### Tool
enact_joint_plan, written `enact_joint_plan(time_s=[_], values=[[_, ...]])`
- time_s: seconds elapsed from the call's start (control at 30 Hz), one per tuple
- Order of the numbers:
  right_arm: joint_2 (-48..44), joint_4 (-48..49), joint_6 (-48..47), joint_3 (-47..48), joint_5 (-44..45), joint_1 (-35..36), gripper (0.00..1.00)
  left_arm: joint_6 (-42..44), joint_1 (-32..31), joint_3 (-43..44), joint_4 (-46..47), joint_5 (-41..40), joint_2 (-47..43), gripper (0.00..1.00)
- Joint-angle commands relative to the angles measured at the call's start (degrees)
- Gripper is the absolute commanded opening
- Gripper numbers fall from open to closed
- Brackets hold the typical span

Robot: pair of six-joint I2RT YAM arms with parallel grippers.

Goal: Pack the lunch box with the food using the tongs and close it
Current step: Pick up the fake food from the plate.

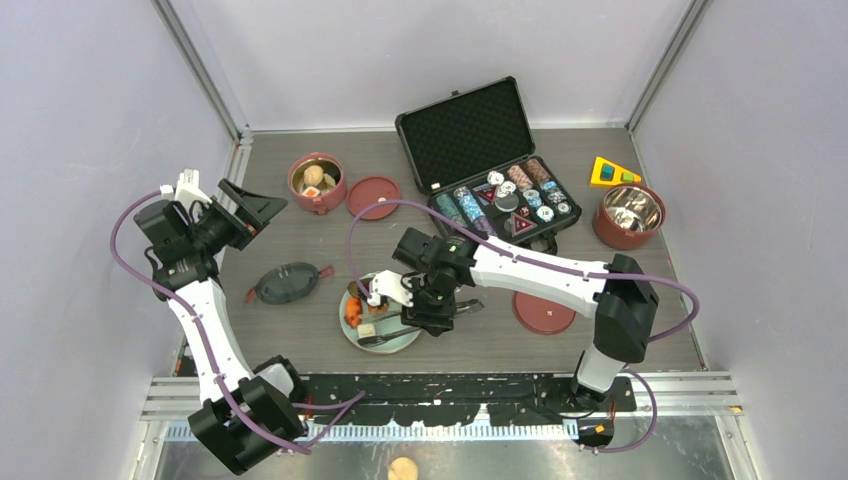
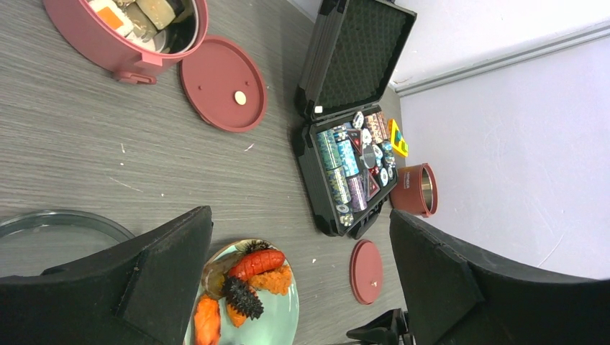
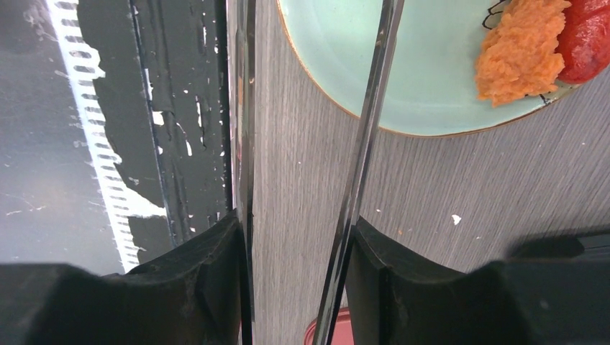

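Note:
My right gripper [image 3: 295, 266] is part open around the tongs [image 3: 370, 122], its pads pressing both silver arms from outside; the arms stand apart and reach over the near edge of the pale green plate [image 3: 424, 79]. Orange and red food [image 3: 521, 50] lies on the plate [image 1: 410, 340], with the right gripper [image 1: 432, 312] low beside it. One lunch box bowl [image 1: 317, 182] holding food stands at the back left, a flat red lid [image 1: 373, 197] next to it. My left gripper [image 1: 262, 215] hangs open and empty to the left; the left wrist view shows the plate's food [image 2: 255, 266] some way off between its fingers.
The dark translucent top lid [image 1: 288, 283] lies left of the plate. An open black case of poker chips [image 1: 500, 190] sits at the back. A second, empty bowl [image 1: 628, 215] stands at the right, another red lid [image 1: 543, 312] near my right arm. A beige bun [image 1: 402, 468] lies below the table's front edge.

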Motion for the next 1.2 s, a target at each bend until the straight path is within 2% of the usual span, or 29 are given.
enact_joint_plan(time_s=[0.0,0.27,1.17], values=[[1.7,1.7,-1.8,3.3,1.0,0.4,0.52,0.8,0.5,1.8,0.9,0.4,-0.3,0.96],[4.6,1.7,-3.0,4.7,1.8,0.3,0.55,0.7,0.5,1.4,1.5,0.5,-0.1,0.96],[6.1,-4.7,-4.4,7.5,0.4,0.1,0.52,-0.5,0.5,1.2,2.5,0.7,1.1,0.95]])
